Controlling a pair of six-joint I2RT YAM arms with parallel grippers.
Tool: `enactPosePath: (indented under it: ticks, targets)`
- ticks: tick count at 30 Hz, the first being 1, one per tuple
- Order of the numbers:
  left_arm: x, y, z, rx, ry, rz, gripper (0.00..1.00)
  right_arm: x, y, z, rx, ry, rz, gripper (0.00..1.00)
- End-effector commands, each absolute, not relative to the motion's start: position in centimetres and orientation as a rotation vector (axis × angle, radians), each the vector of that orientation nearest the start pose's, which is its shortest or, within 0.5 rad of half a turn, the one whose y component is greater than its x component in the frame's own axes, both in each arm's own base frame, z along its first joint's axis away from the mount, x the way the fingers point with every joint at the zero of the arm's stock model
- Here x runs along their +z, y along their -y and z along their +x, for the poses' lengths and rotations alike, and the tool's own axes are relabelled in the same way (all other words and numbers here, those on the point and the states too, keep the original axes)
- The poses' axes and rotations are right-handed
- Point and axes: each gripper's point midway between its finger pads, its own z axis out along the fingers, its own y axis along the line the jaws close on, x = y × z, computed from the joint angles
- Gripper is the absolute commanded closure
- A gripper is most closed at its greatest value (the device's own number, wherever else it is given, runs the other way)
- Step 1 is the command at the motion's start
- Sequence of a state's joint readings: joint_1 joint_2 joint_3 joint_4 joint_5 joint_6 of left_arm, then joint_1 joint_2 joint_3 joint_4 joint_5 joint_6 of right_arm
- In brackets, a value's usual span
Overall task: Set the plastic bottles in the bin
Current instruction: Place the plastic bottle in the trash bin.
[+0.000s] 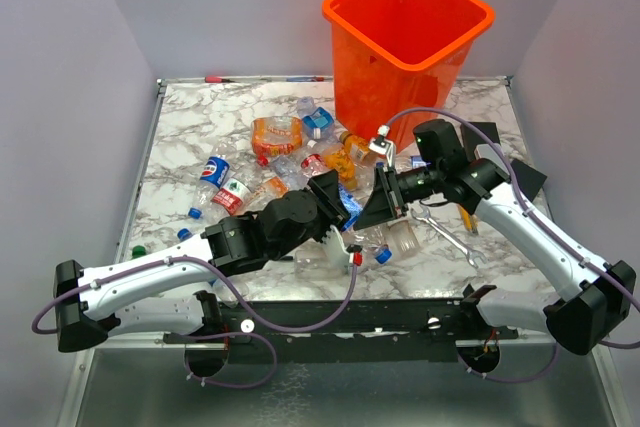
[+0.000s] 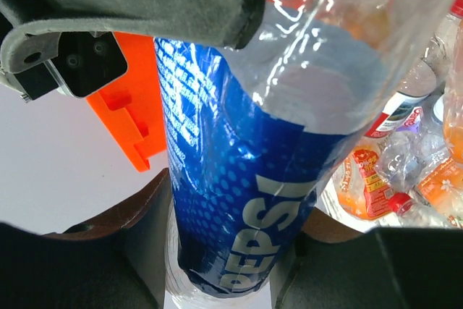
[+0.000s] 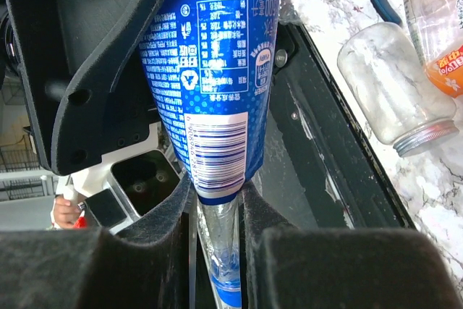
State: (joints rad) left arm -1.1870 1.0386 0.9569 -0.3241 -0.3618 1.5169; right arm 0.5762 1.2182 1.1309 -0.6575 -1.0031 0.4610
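Observation:
A crushed clear plastic bottle with a blue Pepsi label (image 1: 351,206) is held between both grippers, well above the table in front of the bin. My left gripper (image 1: 335,205) is shut on its labelled body (image 2: 239,179), with the fingertips (image 2: 235,251) on either side. My right gripper (image 1: 385,202) is shut on the flattened end of the same bottle (image 3: 217,70), pinched between its pads (image 3: 215,208). The bright-orange bin (image 1: 405,42) stands upright at the back, and its wall shows in the left wrist view (image 2: 130,121). Several more bottles (image 1: 290,157) lie in a pile left of the bin.
A steel wrench (image 1: 450,232) lies on the marble table right of the grippers. A clear jar with a metal lid (image 3: 391,92) lies under my right arm. Orange-labelled bottles (image 2: 365,186) lie beyond the held bottle. A red pen (image 1: 215,78) lies at the back edge.

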Motion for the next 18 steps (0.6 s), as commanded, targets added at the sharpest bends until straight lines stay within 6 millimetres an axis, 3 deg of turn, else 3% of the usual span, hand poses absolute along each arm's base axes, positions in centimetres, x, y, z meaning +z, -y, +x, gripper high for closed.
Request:
enactPosePath:
  ticks: [1,2,4,8,14,18]
  targets:
    - [29.3,27.8,22.2,0.565,-0.685,1.848,0.61,28.4,-27.6,12.6,1.691,-2.3,-0.78,0.99]
    - [29.3,27.9,22.2,0.564,-0.687,1.845,0.61,28.6,-27.6,12.7,1.689,-2.298,-0.782,0.91]
    - [29.1,27.8,22.2,0.567,-0.693,1.842,0.62,29.1,-27.5,12.9,1.669,-2.288,-0.785,0.57]
    - [28.9,27.7,22.3,0.571,-0.704,1.833,0.67,31.5,-27.4,13.7,1.586,-2.224,-0.762,0.16]
    - [28.6,27.4,22.4,0.558,-0.742,1.8,0.72,36.3,-27.0,15.3,1.468,-2.044,-0.691,0.09]
    - [29.2,27.3,22.2,0.419,-0.894,1.643,0.73,40.6,-24.1,17.6,1.208,-1.802,-0.503,0.07]
